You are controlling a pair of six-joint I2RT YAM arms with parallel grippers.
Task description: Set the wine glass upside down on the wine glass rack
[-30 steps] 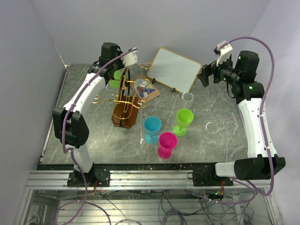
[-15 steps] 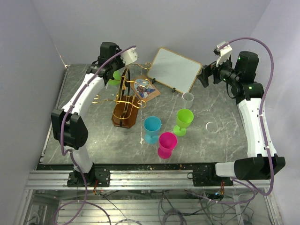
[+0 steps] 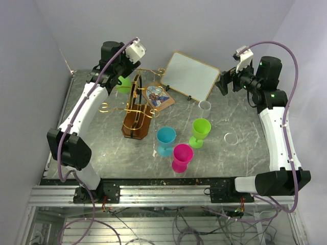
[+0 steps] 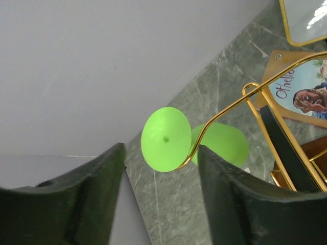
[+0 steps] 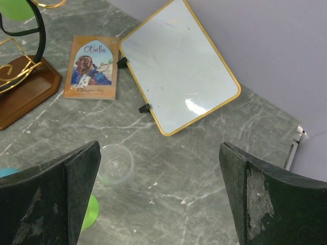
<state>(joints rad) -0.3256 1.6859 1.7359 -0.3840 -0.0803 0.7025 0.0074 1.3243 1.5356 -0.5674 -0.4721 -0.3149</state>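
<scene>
My left tool is open wide and holds nothing. Its two dark fingers stand at the sides of the wrist view with free space between them. The wine glass lies straight ahead at 12 o'clock, apart from both fingers. Its round foot faces me, and its long axis runs toward 3 o'clock, to the bowl behind.

A gold curled arm of the wine glass rack passes around the stem between foot and bowl, so I judge that the glass hangs there. To leave, I should draw straight back toward 6 o'clock.

My left arm is the nearer one. My right tool is also open and empty — well apart, over the 3 o'clock side of the worktop.

The top view shows only a green patch at 11 o'clock of the rack's wooden base — only the wrist view shows the hook on the stem.
</scene>
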